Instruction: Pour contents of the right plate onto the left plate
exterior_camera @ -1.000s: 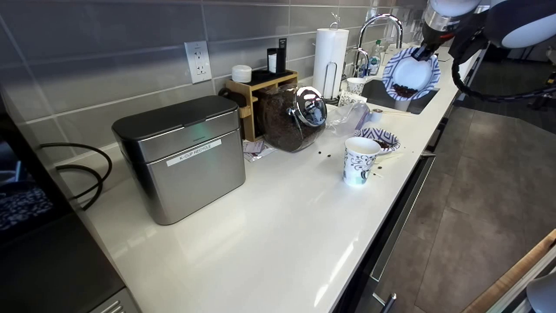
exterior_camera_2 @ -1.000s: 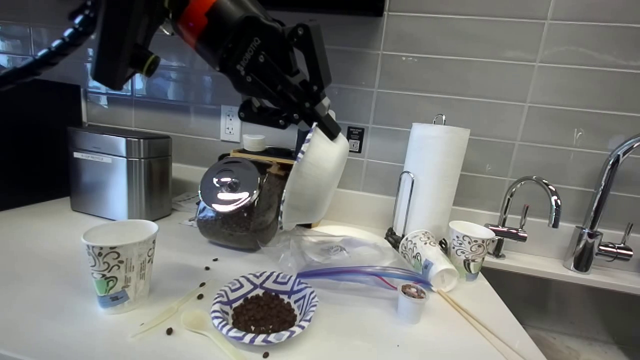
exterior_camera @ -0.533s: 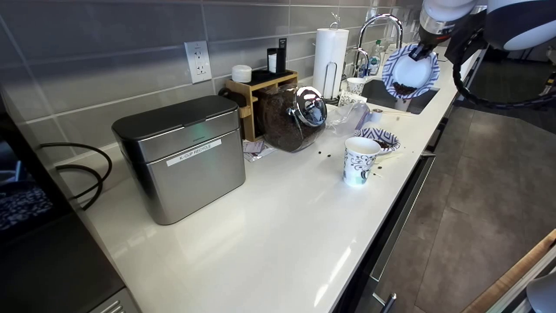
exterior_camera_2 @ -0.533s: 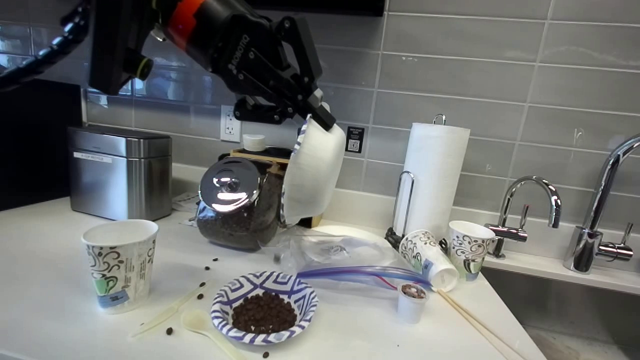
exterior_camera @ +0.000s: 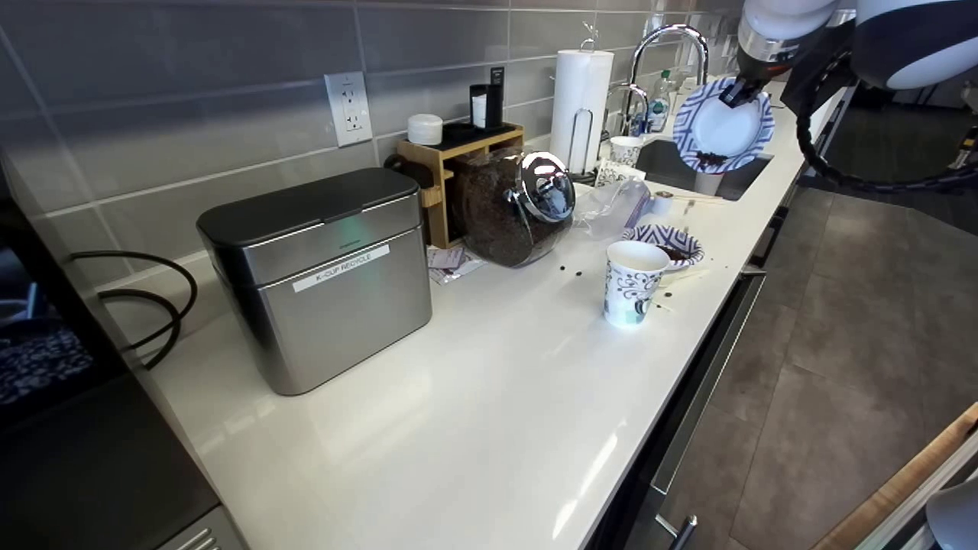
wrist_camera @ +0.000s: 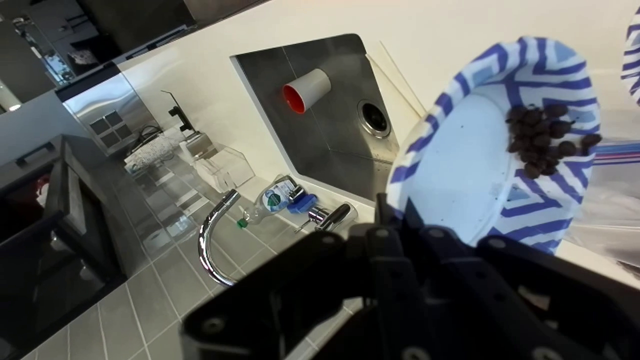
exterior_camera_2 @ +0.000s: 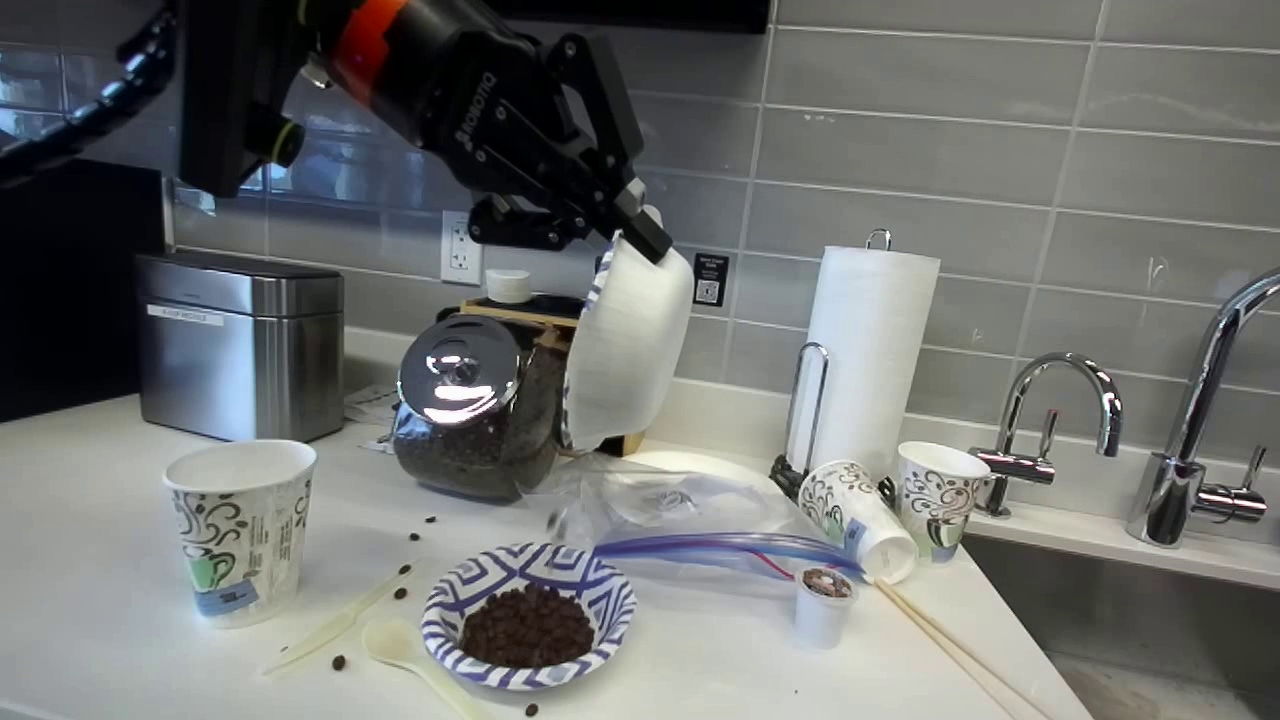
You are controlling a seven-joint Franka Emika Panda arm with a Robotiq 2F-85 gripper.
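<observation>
My gripper [exterior_camera_2: 645, 238] is shut on the upper rim of the right plate [exterior_camera_2: 630, 345], holding it steeply tilted above the counter. The wrist view shows the right plate's [wrist_camera: 460, 165] blue-and-white zigzag rim and pale centre. Dark beans [wrist_camera: 537, 142] lie along its lower side; they also show in an exterior view [exterior_camera: 710, 159]. A blurred brown streak [exterior_camera: 691, 205] shows below the plate, apparently falling beans. The left plate [exterior_camera_2: 600, 600], with the same blue pattern, stands upright on the counter and holds a pile of beans [exterior_camera_2: 528, 627]. Its edge shows in the wrist view [wrist_camera: 632, 60].
A paper cup [exterior_camera_2: 240, 540] stands beside the left plate. A spoon [exterior_camera_2: 395, 642], a knife [exterior_camera_2: 330, 630] and loose beans lie around it. A plastic bag [exterior_camera_2: 680, 510], small pod cup [exterior_camera_2: 825, 610] and bean jar [exterior_camera_2: 480, 420] are behind. Chopsticks [exterior_camera_2: 945, 640] lie near the sink [wrist_camera: 320, 115].
My gripper has moved slightly with the right plate, up and left in an exterior view, then nearly stopped. The beans have slid towards the plate's lower rim, and blurred specks now show below it.
</observation>
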